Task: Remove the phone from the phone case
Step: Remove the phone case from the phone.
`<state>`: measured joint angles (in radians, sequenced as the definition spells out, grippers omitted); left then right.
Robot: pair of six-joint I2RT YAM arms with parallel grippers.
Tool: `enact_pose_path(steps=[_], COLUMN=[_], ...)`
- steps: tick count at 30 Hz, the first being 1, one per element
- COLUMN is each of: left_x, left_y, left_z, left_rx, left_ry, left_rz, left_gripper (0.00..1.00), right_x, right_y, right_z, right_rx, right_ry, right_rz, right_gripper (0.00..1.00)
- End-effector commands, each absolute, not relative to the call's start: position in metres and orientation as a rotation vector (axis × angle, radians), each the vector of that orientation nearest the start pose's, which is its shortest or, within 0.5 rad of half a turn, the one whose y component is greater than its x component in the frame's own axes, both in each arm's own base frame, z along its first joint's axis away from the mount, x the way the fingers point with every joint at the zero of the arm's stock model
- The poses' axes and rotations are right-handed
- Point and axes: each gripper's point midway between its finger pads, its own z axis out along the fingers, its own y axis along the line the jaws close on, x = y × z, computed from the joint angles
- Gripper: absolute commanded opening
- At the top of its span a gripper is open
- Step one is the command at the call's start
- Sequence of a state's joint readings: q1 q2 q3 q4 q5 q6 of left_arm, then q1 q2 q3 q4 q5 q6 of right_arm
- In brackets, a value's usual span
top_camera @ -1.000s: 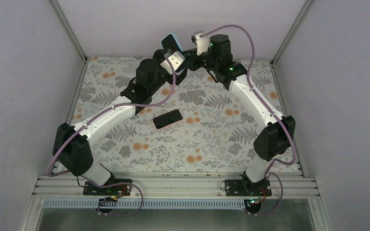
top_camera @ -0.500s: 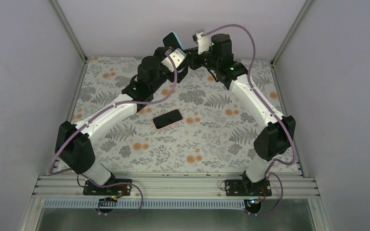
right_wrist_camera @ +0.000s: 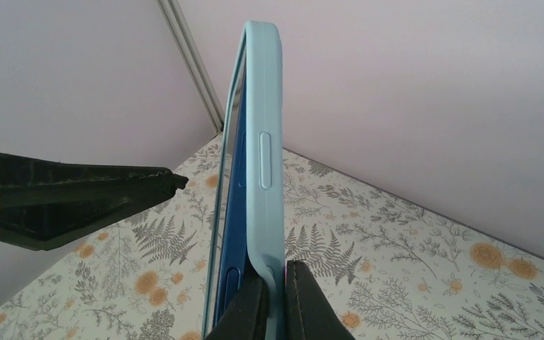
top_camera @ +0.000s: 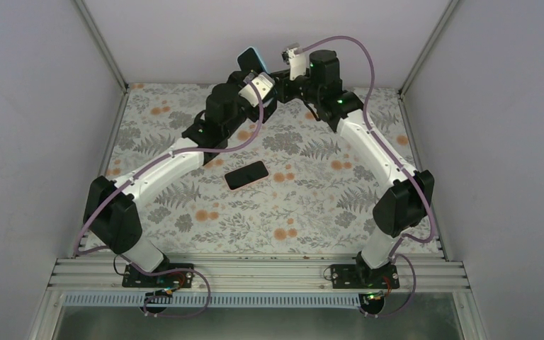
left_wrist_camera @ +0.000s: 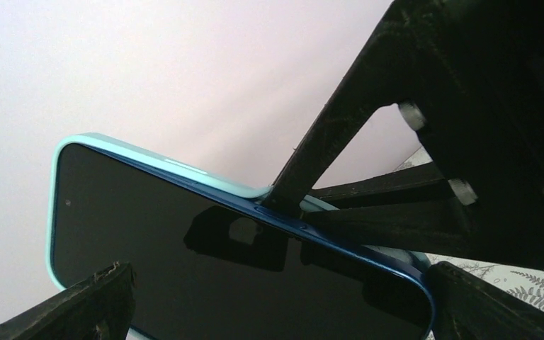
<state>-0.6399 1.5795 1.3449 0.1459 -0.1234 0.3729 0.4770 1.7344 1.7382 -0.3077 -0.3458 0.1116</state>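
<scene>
The phone, dark screen in a blue frame, sits in a light blue phone case held on edge high over the table's far side. My right gripper is shut on the case's lower rim, which is bent away from the phone's blue side. My left gripper faces the screen with its jaws wide open, one fingertip before the phone's top end, the other at its bottom corner. I cannot tell whether they touch it.
A flat black slab like a second phone lies on the floral table cover at mid table. Grey walls close in at the back and both sides, with metal corner posts.
The left arm has crept slightly right and toward the held phone, its jaws still wide. The right arm and the case have stayed put.
</scene>
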Motion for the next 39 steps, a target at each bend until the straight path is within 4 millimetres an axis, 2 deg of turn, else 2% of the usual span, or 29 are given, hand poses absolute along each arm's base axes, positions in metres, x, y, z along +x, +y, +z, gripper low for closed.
enact_pose_path(steps=[1, 5, 8, 10, 12, 15, 22, 24, 28, 35, 39], left_x=[0.437, 0.444, 0.45, 0.448, 0.435, 0.412, 0.385, 0.379, 0.365, 0.332, 0.33], left_y=[-0.277, -0.259, -0.233, -0.208, -0.183, -0.161, -0.136, -0.134, -0.144, -0.194, -0.211], left_z=[0.373, 0.386, 0.401, 0.418, 0.438, 0.461, 0.486, 0.489, 0.492, 0.471, 0.461], left_rx=[0.605, 0.52, 0.393, 0.32, 0.252, 0.194, 0.101, 0.085, 0.111, 0.294, 0.327], left_ry=[1.489, 1.477, 1.429, 1.361, 1.242, 1.074, 0.89, 0.862, 0.796, 0.697, 0.667], left_rz=[-0.038, 0.062, 0.209, 0.376, 0.53, 0.673, 0.807, 0.817, 0.787, 0.618, 0.656], left_gripper=[1.0, 1.0, 1.0, 1.0, 1.0, 1.0, 1.0, 1.0, 1.0, 0.99, 0.88], right_x=[0.431, 0.431, 0.427, 0.424, 0.416, 0.406, 0.395, 0.392, 0.392, 0.401, 0.405], right_y=[0.297, 0.298, 0.304, 0.308, 0.312, 0.313, 0.315, 0.317, 0.318, 0.319, 0.322], right_z=[0.414, 0.411, 0.405, 0.399, 0.398, 0.396, 0.388, 0.385, 0.379, 0.378, 0.374], right_rx=[-0.582, -0.588, -0.625, -0.66, -0.708, -0.754, -0.796, -0.813, -0.818, -0.776, -0.774], right_ry=[1.688, 1.693, 1.702, 1.725, 1.723, 1.719, 1.73, 1.733, 1.742, 1.746, 1.761], right_rz=[0.764, 0.767, 0.798, 0.823, 0.852, 0.875, 0.921, 0.938, 0.946, 0.941, 0.944], right_gripper=[0.03, 0.03, 0.03, 0.03, 0.03, 0.03, 0.03, 0.03, 0.03, 0.03, 0.03])
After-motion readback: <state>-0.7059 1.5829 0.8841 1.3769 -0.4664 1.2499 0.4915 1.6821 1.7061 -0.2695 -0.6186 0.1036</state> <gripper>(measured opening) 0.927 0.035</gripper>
